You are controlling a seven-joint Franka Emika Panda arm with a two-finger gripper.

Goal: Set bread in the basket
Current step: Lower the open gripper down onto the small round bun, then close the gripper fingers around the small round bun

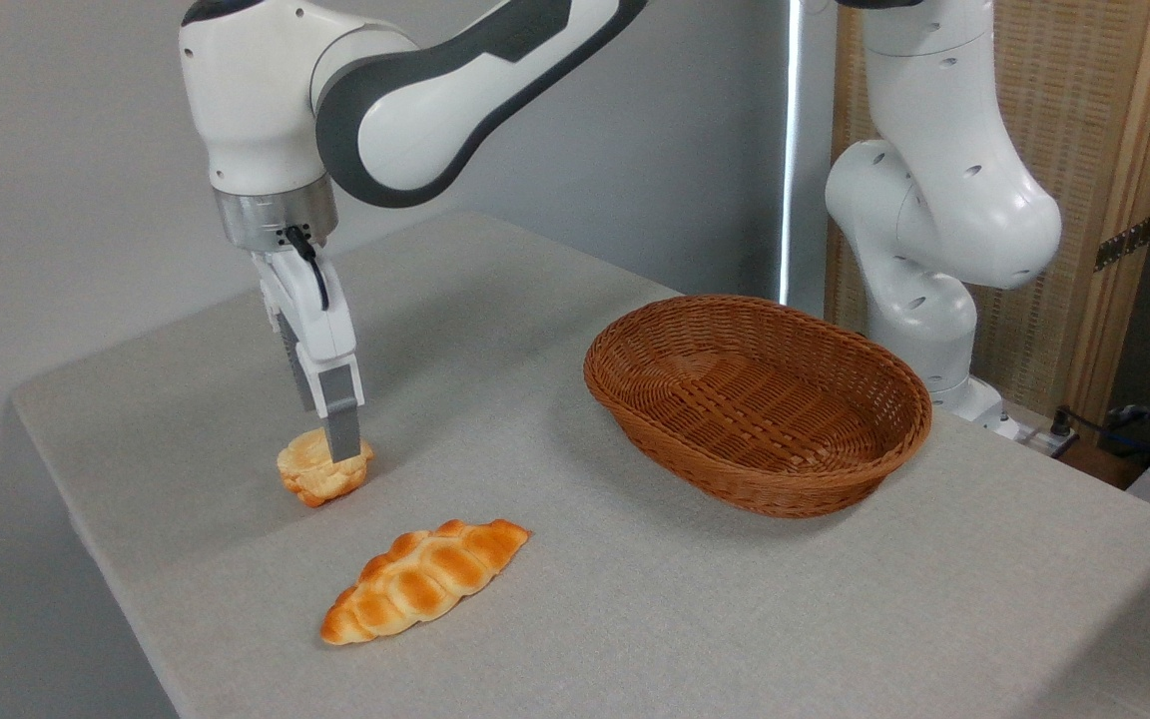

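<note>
Because the bread is small, lumpy and ruffled at its edges, the main risk I see is a poor purchase: pads that bear on one uneven fold rather than across the body could let the bun twist or slip out once it leaves the desk. A bun that drops midway would land on open cloth between here and the basket, which stands well apart to the right, so the carry is long enough for a weak hold to matter. A second hazard is the longer braided loaf, lying near the bun toward the front edge; a low, sweeping path could nudge it, though a lift straight up should avoid that. Clipping the flared rim of the basket on approach could also shove the basket along the desk (it looks light and nothing anchors it). As for the gripper, it points straight down over the bun with its fingertips at the bun's top and the near finger overlapping it in this view. The jaws are fully open, though only one finger shows clearly, so they have not closed on the bread. It sits on the desk, left of centre, not visibly lifted.
</note>
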